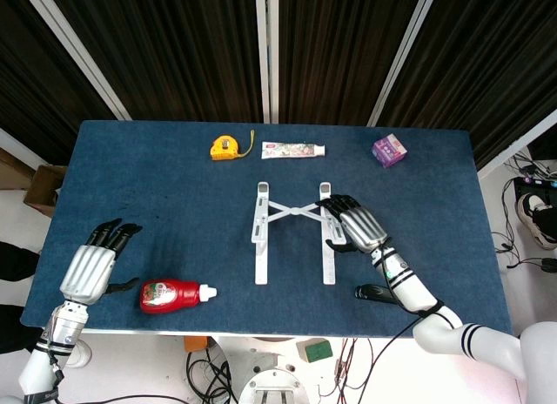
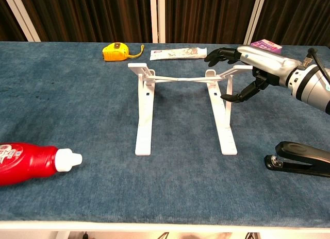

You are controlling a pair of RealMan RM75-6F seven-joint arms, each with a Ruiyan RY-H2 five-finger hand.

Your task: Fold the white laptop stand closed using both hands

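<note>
The white laptop stand (image 1: 259, 239) (image 2: 143, 120) sits unfolded mid-table, two long rails joined by crossed thin bars, its far ends raised. My right hand (image 1: 357, 225) (image 2: 258, 64) is at the far end of the right rail: its dark fingers (image 2: 221, 54) reach over the raised top and the thumb (image 2: 238, 97) hangs apart beside the rail. I cannot tell whether the fingers touch the rail; nothing is gripped. My left hand (image 1: 91, 265) is far off at the table's left front, fingers spread and empty, and only the head view shows it.
A red sauce bottle (image 1: 174, 295) (image 2: 26, 161) lies at the front left. A black stapler (image 1: 374, 292) (image 2: 299, 159) lies under my right forearm. Along the far edge are a yellow tape measure (image 1: 224, 147), a toothpaste tube (image 1: 293, 149) and a purple box (image 1: 389, 150).
</note>
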